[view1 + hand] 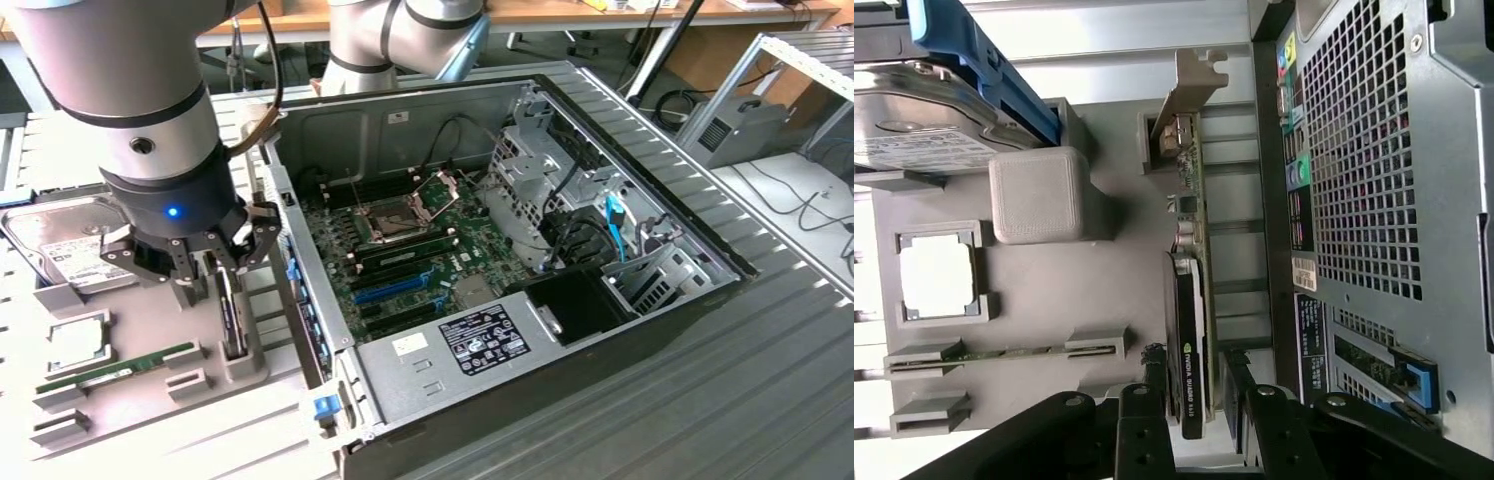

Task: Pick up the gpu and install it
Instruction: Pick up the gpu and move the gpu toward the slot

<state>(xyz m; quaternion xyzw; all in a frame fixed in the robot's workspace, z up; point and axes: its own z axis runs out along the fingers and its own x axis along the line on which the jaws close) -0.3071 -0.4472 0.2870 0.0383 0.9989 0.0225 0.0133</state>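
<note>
The gpu (234,320) (1189,330) stands on edge in a slot of the grey holder tray (134,410) (1124,270), just beside the open computer case (534,250) (1374,180), on the exterior view's left of it, with its pale bracket (1189,80) at the far end. The gripper (214,285) (1194,400) hangs low over the card's near end, released, one finger on each side and a gap showing beside the card. Farther to the exterior view's left on the tray lie a RAM stick (114,368) (1004,352) and a hard drive (80,255) (924,130)
</note>
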